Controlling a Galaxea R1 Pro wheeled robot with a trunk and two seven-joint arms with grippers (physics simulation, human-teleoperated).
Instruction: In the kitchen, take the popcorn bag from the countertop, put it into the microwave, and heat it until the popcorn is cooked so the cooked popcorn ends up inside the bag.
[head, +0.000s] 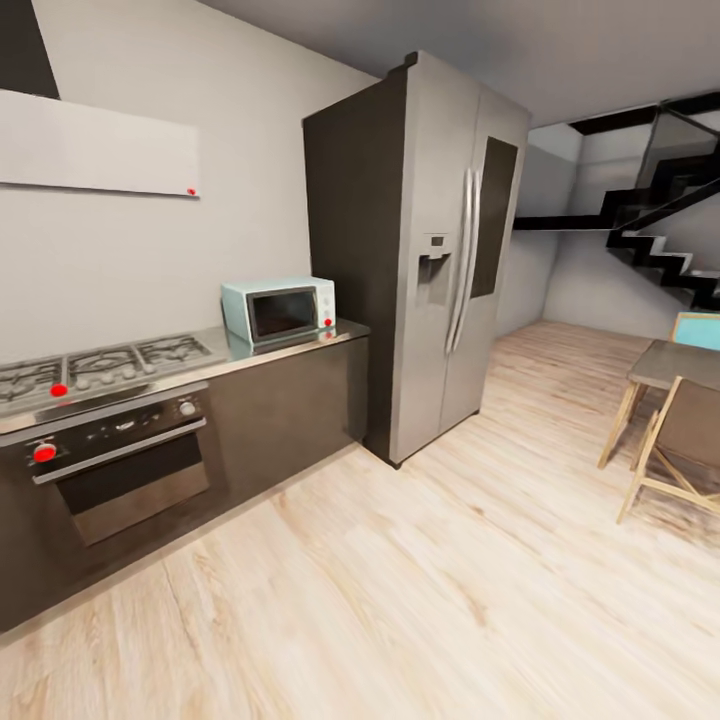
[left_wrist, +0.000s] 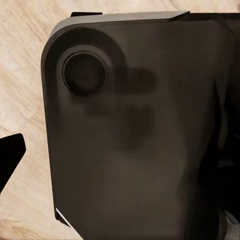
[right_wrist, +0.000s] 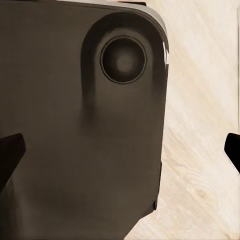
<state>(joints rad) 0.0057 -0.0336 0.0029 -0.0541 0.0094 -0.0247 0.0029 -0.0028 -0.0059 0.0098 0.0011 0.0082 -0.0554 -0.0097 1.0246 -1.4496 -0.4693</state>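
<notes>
Microwave — pale mint-blue, door shut — stands on the countertop at the far end of the run, against the wall. Its long axis runs along the counter and its dark glass door faces out into the room, with the knob panel at the end nearer the refrigerator. That tall steel refrigerator stands just beside the counter's end. On the microwave's other side lies the gas hob, with the steel oven built in below it and a pale hood on the wall above. Bare wooden floor lies between the camera and the cabinets. Off to the right stand a table with a wooden chair, and a dark staircase beyond.

Each wrist view looks down on a dark rounded body panel — probably the robot's own base — over the floor. The right gripper has its fingers spread wide, one dark tip at each edge. Of the left gripper, one fingertip shows, so I cannot tell its state.
</notes>
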